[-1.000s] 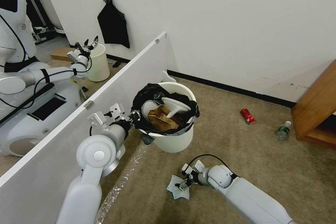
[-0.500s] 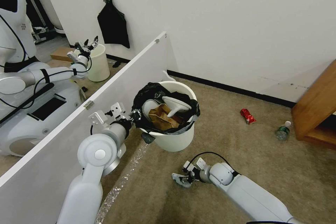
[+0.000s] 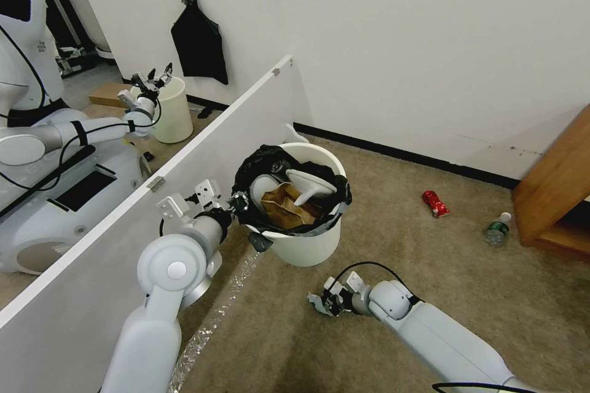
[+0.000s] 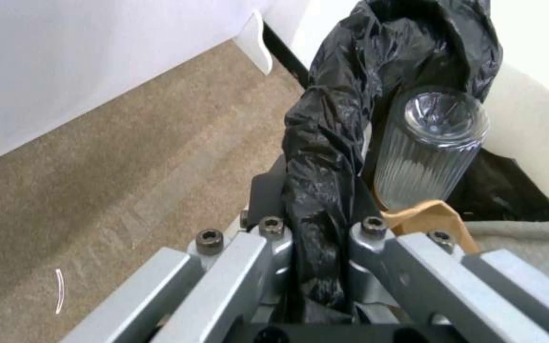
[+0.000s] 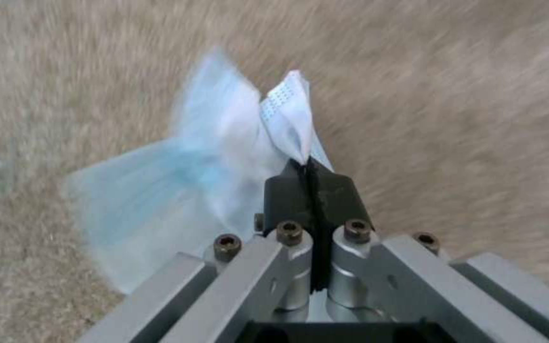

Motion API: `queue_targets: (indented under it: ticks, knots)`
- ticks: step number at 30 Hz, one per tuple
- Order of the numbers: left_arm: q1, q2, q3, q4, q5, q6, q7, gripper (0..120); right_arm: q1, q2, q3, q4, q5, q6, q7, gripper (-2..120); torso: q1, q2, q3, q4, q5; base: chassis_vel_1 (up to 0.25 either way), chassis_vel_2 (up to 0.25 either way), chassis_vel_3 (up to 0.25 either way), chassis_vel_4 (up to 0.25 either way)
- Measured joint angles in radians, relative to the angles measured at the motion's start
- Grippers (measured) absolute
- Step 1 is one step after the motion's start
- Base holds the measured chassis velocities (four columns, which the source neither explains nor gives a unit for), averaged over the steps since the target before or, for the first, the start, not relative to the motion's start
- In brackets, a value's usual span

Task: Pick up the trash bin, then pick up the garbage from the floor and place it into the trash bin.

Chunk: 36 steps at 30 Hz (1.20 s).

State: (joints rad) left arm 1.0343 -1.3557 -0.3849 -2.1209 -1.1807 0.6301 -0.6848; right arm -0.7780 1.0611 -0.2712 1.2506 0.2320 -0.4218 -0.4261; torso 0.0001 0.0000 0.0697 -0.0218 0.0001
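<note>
- The trash bin (image 3: 304, 245) sits in the middle of the head view, on the brown carpet (image 3: 430, 270). It is white, with a black bag (image 3: 255, 166) hanging over its rim.
- The left gripper (image 3: 236, 201) is at the left side of the bin. Its fingers are squeezed tight on the rim and the black bag (image 4: 325, 157).
- Inside the bin are a brown paper bag (image 3: 284, 207) and a white slipper (image 3: 309, 184). A clear ribbed bottle (image 4: 428, 147) lies there too.
- The right gripper (image 3: 326, 304) is low in the picture, just below the bin. Its fingers are pinched together on a blue and white face mask (image 5: 217, 157).
- A red packet (image 3: 435, 203) lies on the carpet at the right.
- A small bottle (image 3: 496, 229) lies farther right, near a wooden shelf (image 3: 553, 190).
</note>
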Motion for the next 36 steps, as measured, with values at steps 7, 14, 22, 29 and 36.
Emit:
queue_targets:
  ticks: [7,14,22,29,36]
  knots:
    - [-0.008,-0.006,0.007,-0.001,0.0,0.0,-0.004,4,-0.008,-0.069,0.038,0.101,0.037,-0.036,0.007,0,0.0,0.0,0.0,-0.0002,-0.0001,0.0,0.0,0.0,0.0]
    - [0.0,-0.007,0.007,-0.012,0.004,0.0,-0.006,4,-0.014,-0.082,0.066,0.112,0.045,-0.037,0.008,0,0.0,0.0,0.0,0.0,0.0,0.0,0.0,0.0,0.0]
    - [0.011,0.006,-0.004,-0.029,0.001,0.0,-0.008,4,-0.053,-0.123,0.14,0.179,0.073,-0.037,0.017,0,0.0,0.0,0.0,0.0001,0.0,0.0,0.0,0.0,0.0]
    - [0.013,0.008,0.002,-0.041,-0.009,0.002,-0.02,4,-0.122,-0.182,0.304,0.298,0.141,-0.039,0.038,0,0.0,0.0,0.0,0.0,0.0,0.0,0.0,0.0,0.0]
    - [0.013,0.009,0.004,-0.051,-0.009,0.002,-0.021,4,-0.15,-0.216,0.425,0.372,0.188,-0.048,0.049,0,0.0,0.0,0.0,0.0001,-0.0001,0.0,0.0,0.0,0.0]
